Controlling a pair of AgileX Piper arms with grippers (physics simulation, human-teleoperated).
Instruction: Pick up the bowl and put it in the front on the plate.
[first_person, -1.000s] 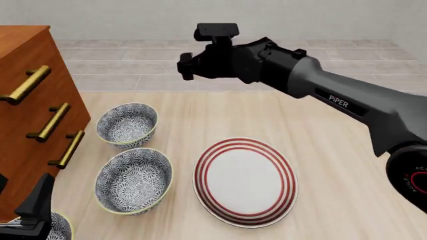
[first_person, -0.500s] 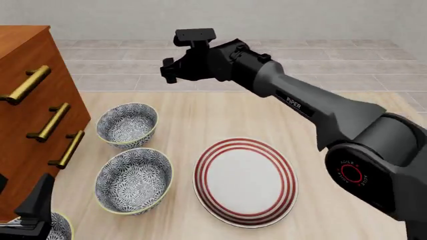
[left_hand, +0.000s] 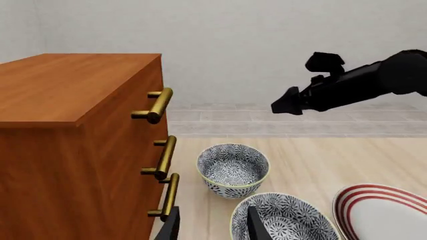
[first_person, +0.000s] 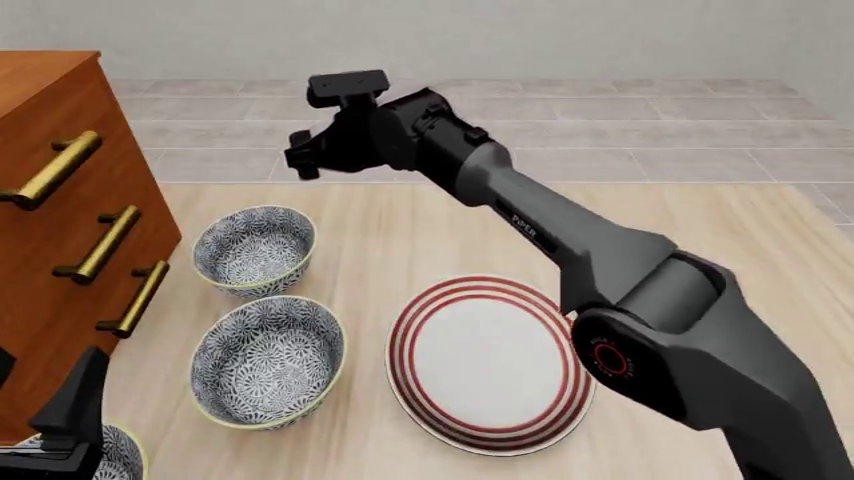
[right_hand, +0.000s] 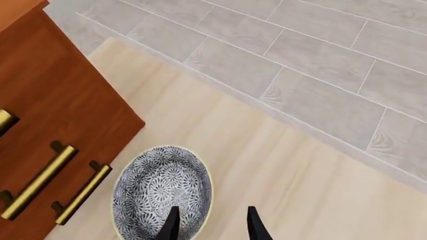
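Leftward swings the right arm; its fingers (right_hand: 210, 222), apart and empty, now hang above the far bowl (first_person: 254, 248) beside the dresser (first_person: 60, 230). Left fingers (left_hand: 212, 226) idle, parted. Plate (first_person: 490, 362) waits on the worktop (first_person: 667, 250); descent looks next.

The light is bright and even everywhere, with no one spot it comes from. Shadows are very soft, only a little dark under the bowls and the plate (first_person: 490, 364). Nothing glares. Everything looks sharp, near and far, with no bending at the edges.
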